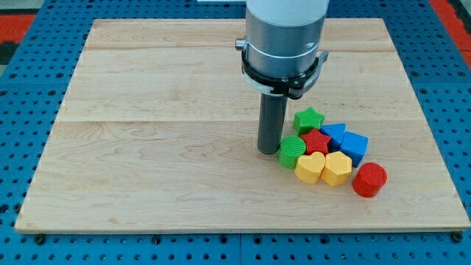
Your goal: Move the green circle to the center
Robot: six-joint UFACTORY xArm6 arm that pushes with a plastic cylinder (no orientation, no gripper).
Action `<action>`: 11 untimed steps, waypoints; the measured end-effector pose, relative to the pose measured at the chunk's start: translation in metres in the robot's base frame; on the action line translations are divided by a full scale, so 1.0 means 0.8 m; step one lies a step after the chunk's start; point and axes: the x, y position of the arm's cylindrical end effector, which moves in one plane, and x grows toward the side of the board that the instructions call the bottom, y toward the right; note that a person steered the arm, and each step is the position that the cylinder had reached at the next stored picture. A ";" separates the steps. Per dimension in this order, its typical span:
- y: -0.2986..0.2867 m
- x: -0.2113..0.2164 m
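The green circle is a ribbed round block at the left end of a cluster right of the board's middle. My tip stands just to its left, touching or almost touching it. Packed around it are a green star, a red star, a blue block, a blue cube, a yellow heart and a yellow hexagon. A red circle sits at the cluster's lower right.
The wooden board lies on a blue pegboard table. The arm's grey cylindrical body hangs over the board's upper middle and hides the part behind it.
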 end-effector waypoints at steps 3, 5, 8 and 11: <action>0.002 0.007; -0.017 0.097; 0.072 0.037; -0.074 -0.082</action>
